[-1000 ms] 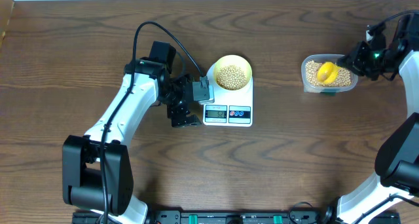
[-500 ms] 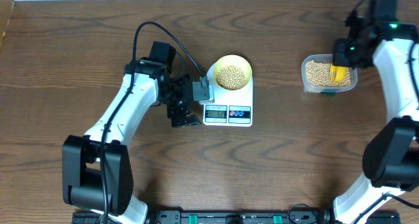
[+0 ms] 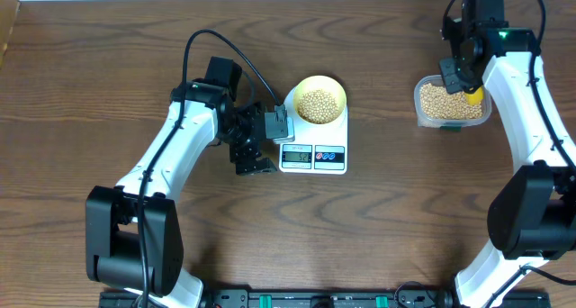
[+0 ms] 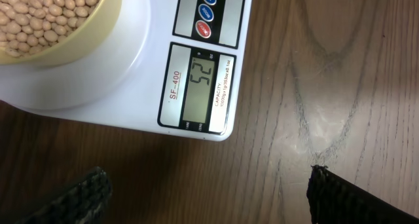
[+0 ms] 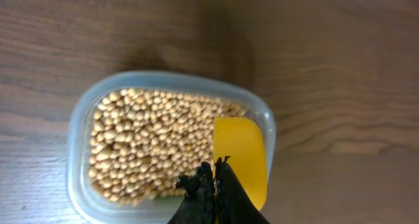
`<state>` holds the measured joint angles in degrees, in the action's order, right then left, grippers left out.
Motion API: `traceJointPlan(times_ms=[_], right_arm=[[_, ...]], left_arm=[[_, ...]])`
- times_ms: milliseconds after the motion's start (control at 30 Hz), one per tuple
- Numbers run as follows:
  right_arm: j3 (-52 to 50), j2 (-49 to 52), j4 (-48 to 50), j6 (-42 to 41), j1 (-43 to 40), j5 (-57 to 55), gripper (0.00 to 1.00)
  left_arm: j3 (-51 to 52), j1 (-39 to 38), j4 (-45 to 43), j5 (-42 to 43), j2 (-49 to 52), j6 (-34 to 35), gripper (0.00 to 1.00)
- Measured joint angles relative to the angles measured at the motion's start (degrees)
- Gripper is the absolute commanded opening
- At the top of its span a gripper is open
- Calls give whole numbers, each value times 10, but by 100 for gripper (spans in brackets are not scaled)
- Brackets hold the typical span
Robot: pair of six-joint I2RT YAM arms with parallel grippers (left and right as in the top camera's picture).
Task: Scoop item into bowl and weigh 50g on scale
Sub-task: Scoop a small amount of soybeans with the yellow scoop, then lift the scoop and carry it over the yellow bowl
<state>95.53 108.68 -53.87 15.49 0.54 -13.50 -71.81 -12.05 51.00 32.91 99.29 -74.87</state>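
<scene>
Light, hard tan beans [image 3: 319, 104], apt to roll and better scooped than pinched, fill the pale yellow round bowl [image 3: 320, 79] on the white digital scale [image 4: 147, 47], which reads 52. The right gripper [image 5: 213, 185], pinched closed, appears to hold the bright yellow plastic scoop [image 5: 241, 155] in the clear bean container [image 5: 77, 126]; the left gripper [image 4: 208, 181] gapes wide beside the scale.
</scene>
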Motion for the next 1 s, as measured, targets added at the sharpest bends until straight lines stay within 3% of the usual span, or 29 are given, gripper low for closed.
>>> traceJointPlan(times_ms=[600, 1000], right_arm=[[0, 0, 30, 82, 0, -5, 1], [0, 0, 75, 73, 0, -5, 1]], left_arm=[[0, 0, 0, 0, 0, 0, 98], [0, 0, 0, 0, 0, 0, 97]])
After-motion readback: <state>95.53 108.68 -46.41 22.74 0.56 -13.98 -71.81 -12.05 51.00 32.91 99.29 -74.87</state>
